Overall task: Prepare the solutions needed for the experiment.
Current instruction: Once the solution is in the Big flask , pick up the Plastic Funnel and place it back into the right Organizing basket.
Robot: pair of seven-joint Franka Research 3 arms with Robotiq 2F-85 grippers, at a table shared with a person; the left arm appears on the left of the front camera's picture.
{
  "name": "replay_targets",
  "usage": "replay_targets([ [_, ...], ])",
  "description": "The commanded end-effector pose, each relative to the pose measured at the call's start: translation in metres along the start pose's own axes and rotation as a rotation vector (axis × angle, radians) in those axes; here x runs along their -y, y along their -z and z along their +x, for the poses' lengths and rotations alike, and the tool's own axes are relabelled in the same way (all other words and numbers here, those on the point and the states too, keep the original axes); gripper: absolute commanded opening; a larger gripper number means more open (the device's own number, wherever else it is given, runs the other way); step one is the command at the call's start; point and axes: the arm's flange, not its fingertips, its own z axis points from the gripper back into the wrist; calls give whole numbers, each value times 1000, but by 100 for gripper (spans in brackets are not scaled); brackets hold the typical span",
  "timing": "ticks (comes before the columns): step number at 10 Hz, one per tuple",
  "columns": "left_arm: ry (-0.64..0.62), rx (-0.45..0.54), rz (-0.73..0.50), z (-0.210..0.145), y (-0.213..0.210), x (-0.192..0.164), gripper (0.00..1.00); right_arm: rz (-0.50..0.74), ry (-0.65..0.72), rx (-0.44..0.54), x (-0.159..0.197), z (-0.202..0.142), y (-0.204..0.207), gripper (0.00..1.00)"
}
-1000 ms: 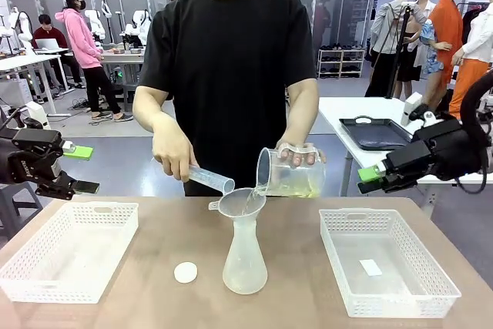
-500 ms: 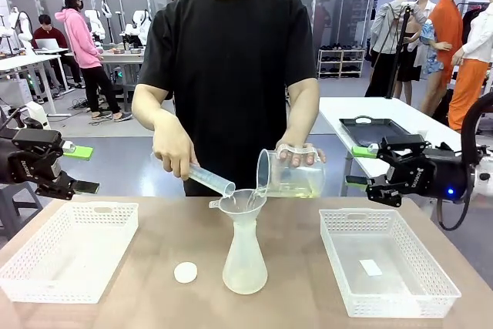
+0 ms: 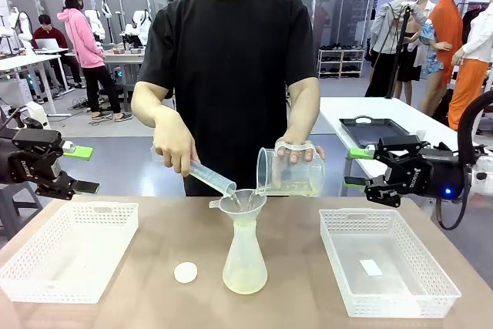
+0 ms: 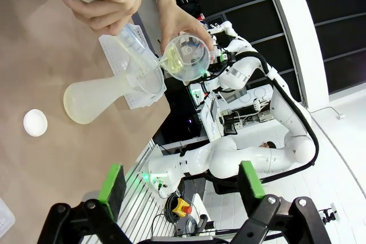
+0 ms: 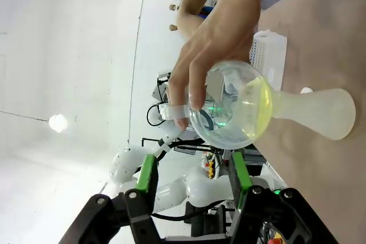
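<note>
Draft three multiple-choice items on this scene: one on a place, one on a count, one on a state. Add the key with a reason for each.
1. Relative to the flask, the small white disc lies:
A. on top of it
B. on the table near its base, to the robot's left
C. behind it, at the far edge

2. The white baskets on the table number:
A. two
B. three
C. four

3. The measuring jug is:
A. upright on the table
B. lying in a basket
C. held tilted over the funnel

Key:
1 B, the disc rests flat on the tabletop, apart from the flask.
2 A, one basket stands at each side.
3 C, a hand tips it, spout at the funnel.
</note>
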Motion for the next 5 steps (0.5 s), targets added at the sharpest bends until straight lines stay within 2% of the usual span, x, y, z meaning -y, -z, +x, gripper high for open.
replay_targets([
  [1,7,16,-27,2,2,1,100,21,10,6,0,0,-1,64],
  [5,7,16,-27,2,2,1,100,3,1,2,0,0,-1,64],
])
